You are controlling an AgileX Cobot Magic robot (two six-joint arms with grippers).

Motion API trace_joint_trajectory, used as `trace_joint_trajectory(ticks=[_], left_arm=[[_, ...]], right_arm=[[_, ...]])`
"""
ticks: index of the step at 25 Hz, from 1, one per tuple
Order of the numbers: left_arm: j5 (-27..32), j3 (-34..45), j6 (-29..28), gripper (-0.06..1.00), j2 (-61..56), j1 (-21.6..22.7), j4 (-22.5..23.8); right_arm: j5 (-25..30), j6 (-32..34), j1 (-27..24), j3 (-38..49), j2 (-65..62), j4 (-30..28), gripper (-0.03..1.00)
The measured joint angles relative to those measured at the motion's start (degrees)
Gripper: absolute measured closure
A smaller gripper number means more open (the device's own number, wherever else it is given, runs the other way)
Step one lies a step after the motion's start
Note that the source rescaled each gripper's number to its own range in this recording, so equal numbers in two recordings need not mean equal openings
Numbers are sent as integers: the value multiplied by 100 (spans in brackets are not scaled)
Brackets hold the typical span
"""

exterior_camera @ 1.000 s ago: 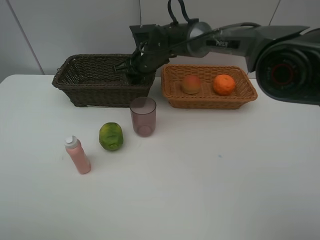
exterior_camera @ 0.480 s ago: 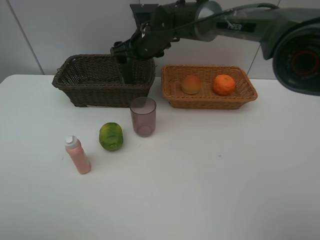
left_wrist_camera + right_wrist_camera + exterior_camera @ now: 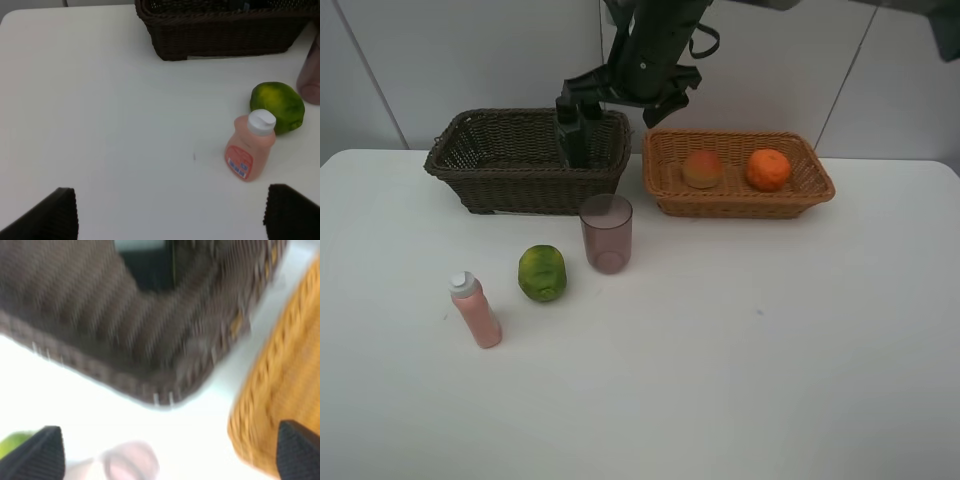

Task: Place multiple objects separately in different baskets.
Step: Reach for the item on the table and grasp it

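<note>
Up top, the right tool (image 3: 172, 452) hangs over the near corner of the deep dark brown woven wicker basket (image 3: 500, 165), fingers spread wide and gripping nothing. The dark pump bottle (image 3: 577, 140) stands inside that basket, just beyond the tool. The left tool (image 3: 170, 215) is spread wide too, empty, well above the white surface (image 3: 770, 350). Ahead of it, off its centre line, stands the pink plastic bottle with the white cap (image 3: 249, 150), with the round green fruit (image 3: 277, 106) close behind. That bottle looks light, smooth and tippy, so I'd take it across the body, under the cap. The translucent mauve cup (image 3: 606, 232), farther ahead, looks thin and light and wants a gentle pinch on its wall. The left wrist view gives the bottle's label. Only the high camera shows the orange (image 3: 768, 168) and the red-yellow peach-like fruit (image 3: 702, 168) in the shallow light orange-tan wicker basket (image 3: 740, 208). The right wrist view is blurred.
</note>
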Motion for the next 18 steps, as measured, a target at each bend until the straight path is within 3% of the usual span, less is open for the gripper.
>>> trace_joint_trajectory(ticks=[2, 5, 13, 18], left_arm=[[0, 0, 0, -2, 0, 0, 0], [0, 0, 0, -2, 0, 0, 0], [0, 0, 0, -2, 0, 0, 0], [0, 0, 0, -2, 0, 0, 0]], right_arm=[[356, 0, -72, 248, -228, 38, 12], [417, 5, -327, 1084, -771, 38, 12], [-338, 149, -1557, 4136, -3025, 38, 12], [-400, 151, -2549, 5605, -4566, 33, 12]])
